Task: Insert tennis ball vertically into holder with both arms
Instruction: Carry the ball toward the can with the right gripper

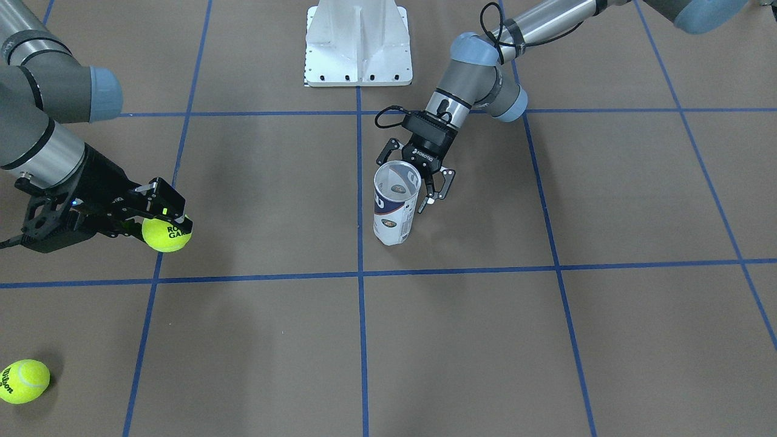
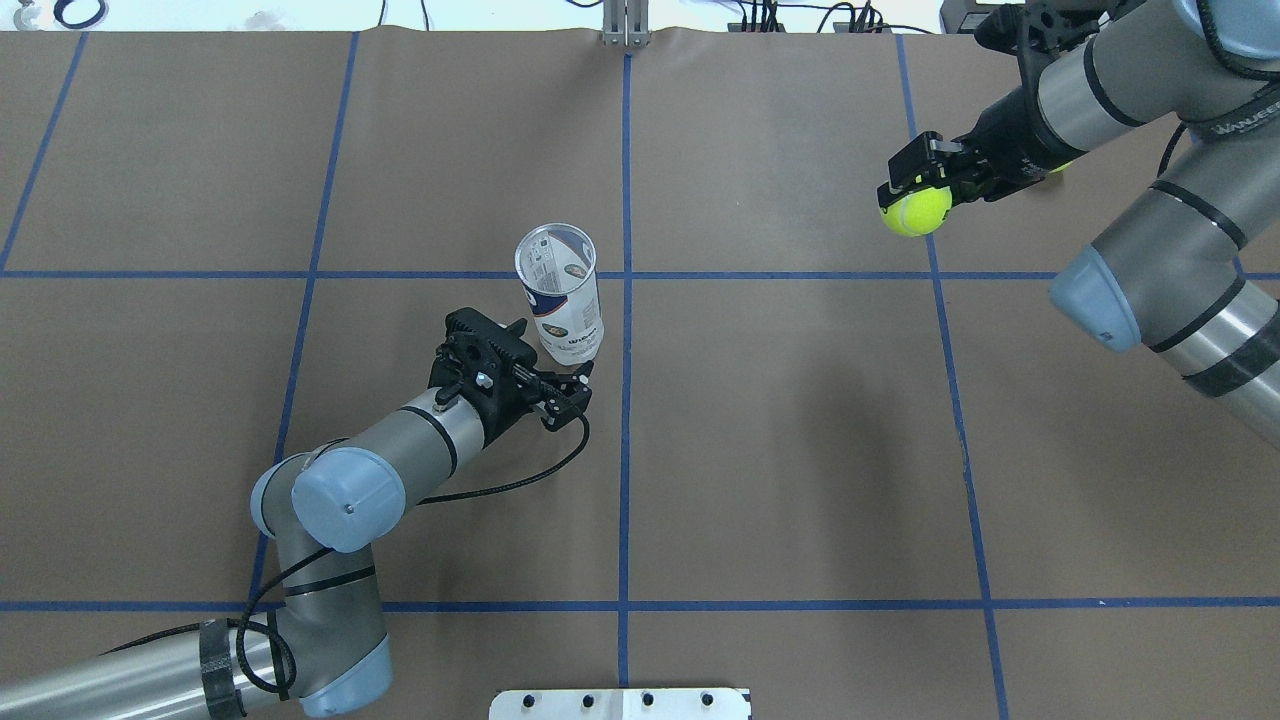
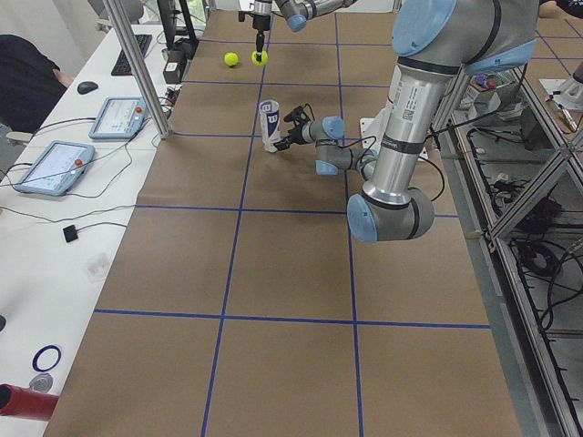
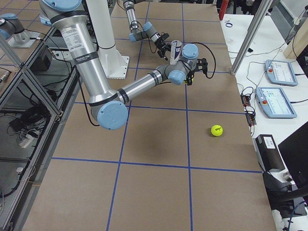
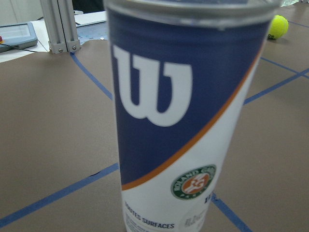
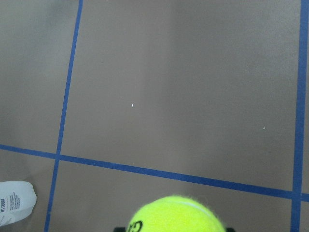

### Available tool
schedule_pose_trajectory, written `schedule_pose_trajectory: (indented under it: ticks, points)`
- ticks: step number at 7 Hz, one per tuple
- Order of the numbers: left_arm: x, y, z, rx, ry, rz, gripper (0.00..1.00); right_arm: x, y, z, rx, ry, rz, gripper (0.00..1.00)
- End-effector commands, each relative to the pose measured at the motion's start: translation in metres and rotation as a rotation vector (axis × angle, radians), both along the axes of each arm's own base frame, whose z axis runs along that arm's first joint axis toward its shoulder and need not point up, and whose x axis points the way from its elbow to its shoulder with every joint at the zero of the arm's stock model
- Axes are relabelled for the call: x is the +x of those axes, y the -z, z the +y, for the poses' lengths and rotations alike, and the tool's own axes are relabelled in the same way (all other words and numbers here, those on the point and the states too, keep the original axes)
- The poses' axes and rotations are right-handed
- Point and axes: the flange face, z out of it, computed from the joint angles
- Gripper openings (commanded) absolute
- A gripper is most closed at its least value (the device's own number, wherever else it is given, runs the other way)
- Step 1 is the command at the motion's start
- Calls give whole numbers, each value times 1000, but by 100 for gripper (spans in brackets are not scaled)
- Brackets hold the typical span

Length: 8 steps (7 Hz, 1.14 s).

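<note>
The holder (image 1: 397, 203), a clear tube with a white-and-navy "W" label, stands upright and open-topped near the table's middle (image 2: 560, 295). It fills the left wrist view (image 5: 188, 116). My left gripper (image 1: 420, 182) is low beside the holder, open, with its fingers spread to either side of the lower part (image 2: 550, 362); I cannot tell if they touch it. My right gripper (image 1: 159, 209) is shut on a yellow tennis ball (image 1: 166, 235) and holds it far off to the robot's right (image 2: 915, 210). The ball shows at the bottom of the right wrist view (image 6: 176, 215).
A second tennis ball (image 1: 23, 381) lies on the table off to the robot's right. The white pedestal base (image 1: 358, 42) stands at the robot's side of the table. Blue tape lines cross the brown table cover.
</note>
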Motion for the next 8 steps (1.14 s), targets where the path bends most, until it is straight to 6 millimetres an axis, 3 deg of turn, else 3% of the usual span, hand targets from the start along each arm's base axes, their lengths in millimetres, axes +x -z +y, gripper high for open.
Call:
schedule_pose_trajectory:
  ticks: [1, 4, 6, 8]
  points:
    - [-2, -2, -5, 14, 53, 28, 99, -5, 0, 2, -1, 4, 1, 0]
    - [2, 2, -5, 14, 56, 33, 99, -5, 0, 2, -1, 4, 1, 0]
    - [20, 12, -10, 14, 56, 32, 99, -6, 1, 3, 1, 6, 0, 0]
    - [22, 12, -12, 14, 65, 28, 99, -7, 4, 3, 4, 7, -3, 0]
